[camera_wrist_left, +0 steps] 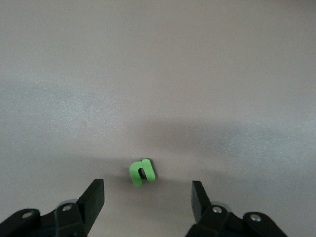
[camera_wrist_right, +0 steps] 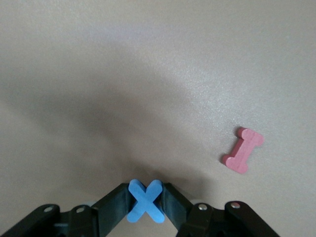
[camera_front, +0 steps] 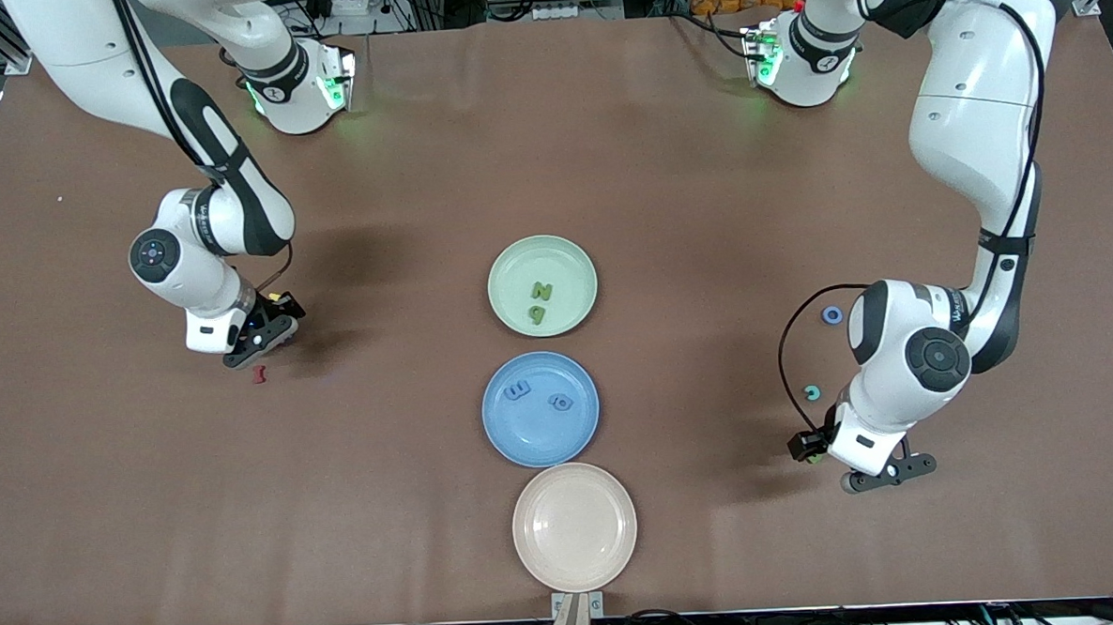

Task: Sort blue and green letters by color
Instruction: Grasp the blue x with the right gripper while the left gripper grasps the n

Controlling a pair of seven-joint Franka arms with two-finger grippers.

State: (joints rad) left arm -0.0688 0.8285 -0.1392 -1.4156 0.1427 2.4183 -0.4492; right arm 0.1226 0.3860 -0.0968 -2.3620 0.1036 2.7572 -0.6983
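At the left of the front view, the right gripper (camera_front: 259, 342) is low over the table, and its jaws are closed on a blue X letter (camera_wrist_right: 145, 200). A red I letter (camera_front: 259, 373) lies just beside it on the table; this one most likely belongs on the empty pink plate.

At the lower right of the front view, the left gripper (camera_front: 888, 473) hangs over a green letter (camera_wrist_left: 142, 172) that lies flat on the table. Its jaws stand wide, one on each side of the letter, and they do not touch it yet.

In the middle of the frame three plates stand in a column: a green plate (camera_front: 507, 263) with two green letters at the top, a blue plate (camera_front: 500, 428) with two blue letters under it, and an empty pink plate (camera_front: 539, 557) at the bottom. Near the left arm, a blue ring letter (camera_front: 831, 315) and a teal ring letter (camera_front: 811, 393) wait on the table.

To do this step well, I think the right arm should lift straight up first, so the X does not drag against the red letter, and then carry it to the blue plate and release it low, away from the two letters already there. The left gripper should go down with the green letter centred between its fingers (camera_wrist_left: 94, 197) before it closes, because the piece is small and can slip out to the side.
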